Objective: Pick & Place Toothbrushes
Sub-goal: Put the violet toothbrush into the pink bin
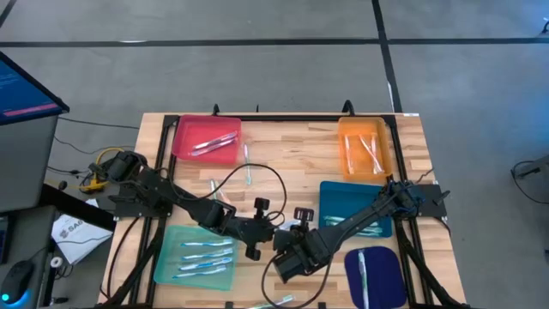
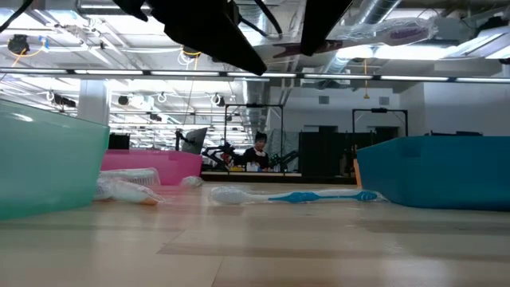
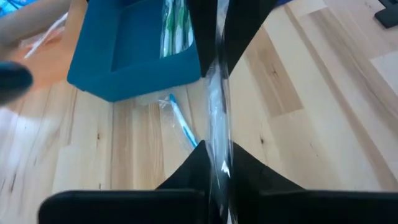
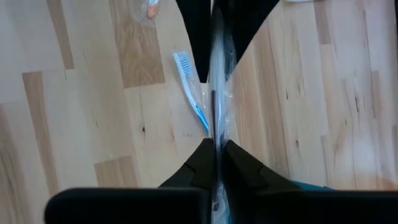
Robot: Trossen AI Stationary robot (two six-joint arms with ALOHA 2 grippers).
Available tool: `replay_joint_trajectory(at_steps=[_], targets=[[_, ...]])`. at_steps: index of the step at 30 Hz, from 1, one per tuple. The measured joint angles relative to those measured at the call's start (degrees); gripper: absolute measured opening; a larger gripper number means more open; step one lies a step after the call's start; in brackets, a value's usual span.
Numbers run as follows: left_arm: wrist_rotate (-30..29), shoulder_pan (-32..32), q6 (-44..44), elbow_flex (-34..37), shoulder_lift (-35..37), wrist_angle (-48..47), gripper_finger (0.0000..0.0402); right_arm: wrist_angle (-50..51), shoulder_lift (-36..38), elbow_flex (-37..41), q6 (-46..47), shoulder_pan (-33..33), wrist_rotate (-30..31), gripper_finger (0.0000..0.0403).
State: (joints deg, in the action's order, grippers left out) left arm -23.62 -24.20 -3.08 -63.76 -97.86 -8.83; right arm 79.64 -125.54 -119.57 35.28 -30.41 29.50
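A clear-wrapped toothbrush [image 3: 217, 106] hangs above the table's front middle, held by both grippers. My left gripper [image 1: 271, 233] is shut on one end, and its own fingertips [image 3: 208, 163] pinch the wrapper. My right gripper [image 1: 288, 246] is shut partway along the toothbrush and faces the left one. A loose toothbrush with a blue handle [image 2: 295, 196] lies on the wood below them. More toothbrushes lie in the red tray [image 1: 182, 148], orange tray [image 1: 346, 154], light green tray [image 1: 168, 257], teal tray [image 1: 328, 199] and dark blue tray [image 1: 386, 279].
Loose wrapped toothbrushes lie near the table's middle [image 1: 247, 165] and at the front edge [image 1: 274, 300]. A black cable [image 1: 257, 172] loops over the wood behind the grippers. Beyond the table in the low view, a person [image 2: 257, 151] sits far off.
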Motion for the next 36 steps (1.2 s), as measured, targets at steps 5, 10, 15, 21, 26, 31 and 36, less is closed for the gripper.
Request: replay_joint_trajectory(at_steps=[5, 10, 15, 21, 26, 31, 36], targets=[[0.0, 0.2, 0.8, 0.0, 0.0, -0.5, 0.0016, -0.2, 0.0, 0.0, 0.1, 0.1, 0.2, 0.0057], [0.0, 0.4, 2.5, 0.0, 0.9, -0.9, 0.0016, -0.9, 0.0, 0.0, -0.2, 0.1, 0.9, 0.0110], [-0.6, 0.6, 5.5, 0.0, 4.1, -6.1, 0.0016, -1.1, 0.0, -3.4, -6.3, 0.0, 1.1, 0.0187], [-0.3, 1.0, 10.6, 3.4, 11.4, -11.4, 0.0016, -2.9, 0.0, -8.9, -18.2, -2.4, 4.9, 0.0240], [-1.6, 3.3, 16.1, 10.0, 20.5, -14.6, 0.0016, -2.9, 0.3, -13.0, -18.8, -4.6, 16.5, 0.0245], [-2.9, 12.7, 22.5, 18.2, 33.2, -17.4, 0.0016, -5.2, 2.1, -13.2, -18.7, -7.1, 25.1, 0.0245], [13.1, 31.7, 17.9, 22.5, 42.6, -21.1, 0.0016, -12.6, 1.9, -12.4, -26.3, -10.1, 25.9, 0.0245]])
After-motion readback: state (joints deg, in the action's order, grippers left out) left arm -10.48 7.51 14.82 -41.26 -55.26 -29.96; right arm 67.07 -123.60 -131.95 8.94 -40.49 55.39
